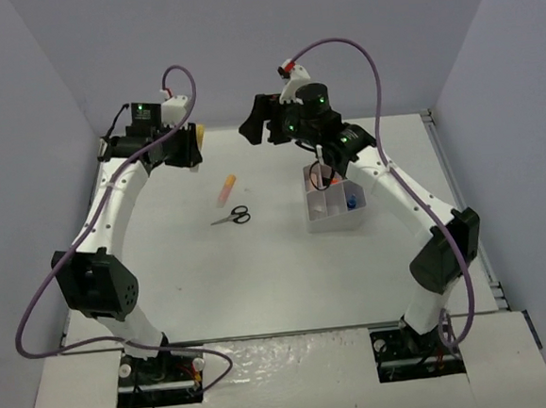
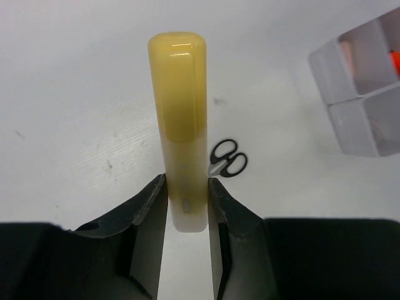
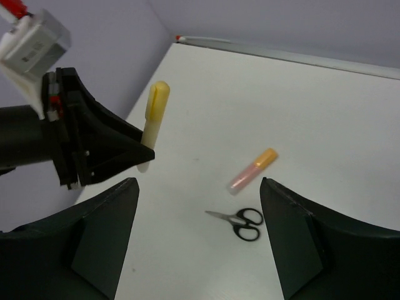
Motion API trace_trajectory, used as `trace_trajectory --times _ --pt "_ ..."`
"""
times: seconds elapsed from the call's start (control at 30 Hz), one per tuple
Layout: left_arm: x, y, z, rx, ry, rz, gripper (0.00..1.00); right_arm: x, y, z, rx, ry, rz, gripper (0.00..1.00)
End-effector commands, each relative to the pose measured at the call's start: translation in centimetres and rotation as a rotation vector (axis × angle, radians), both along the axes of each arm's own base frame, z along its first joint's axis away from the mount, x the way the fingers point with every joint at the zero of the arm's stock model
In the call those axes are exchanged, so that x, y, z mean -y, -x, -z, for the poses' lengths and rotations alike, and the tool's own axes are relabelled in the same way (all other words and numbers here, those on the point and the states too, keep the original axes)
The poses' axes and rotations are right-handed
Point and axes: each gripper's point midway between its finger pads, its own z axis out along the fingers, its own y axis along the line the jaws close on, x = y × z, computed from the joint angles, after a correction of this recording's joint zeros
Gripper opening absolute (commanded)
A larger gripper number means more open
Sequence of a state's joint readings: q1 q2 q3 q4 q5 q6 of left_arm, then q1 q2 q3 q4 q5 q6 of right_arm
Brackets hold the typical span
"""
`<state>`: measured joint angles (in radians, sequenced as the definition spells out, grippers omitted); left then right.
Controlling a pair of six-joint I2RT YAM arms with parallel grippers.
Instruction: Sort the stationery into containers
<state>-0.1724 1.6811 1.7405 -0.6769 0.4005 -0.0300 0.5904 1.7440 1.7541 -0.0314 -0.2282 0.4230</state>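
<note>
Yellow highlighter [image 2: 178, 94], pinched in left gripper [image 2: 186, 183], top view's upper left; right gripper [image 3: 199, 185] wide, empty; next: hand over to right gripper.

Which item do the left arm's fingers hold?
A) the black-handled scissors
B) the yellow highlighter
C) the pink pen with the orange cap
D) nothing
B: in the left wrist view the left fingers pinch the yellow highlighter near its pale end, while the scissors and the pink pen lie loose on the table.
</note>
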Motion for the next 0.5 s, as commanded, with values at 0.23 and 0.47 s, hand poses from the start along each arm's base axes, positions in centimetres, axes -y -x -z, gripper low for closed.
trace_trajectory --times 0.23,0.47 --pt "5.4 3.1 -3.7 0.06 0.116 0.22 0.0 -8.3 0.0 -1.5 -0.087 -0.302 -0.143 0.69" --pt "6.2 3.4 -4.3 0.071 0.12 0.249 0.0 -9.6 -0.3 1.5 -0.156 -0.332 -0.162 0.53"
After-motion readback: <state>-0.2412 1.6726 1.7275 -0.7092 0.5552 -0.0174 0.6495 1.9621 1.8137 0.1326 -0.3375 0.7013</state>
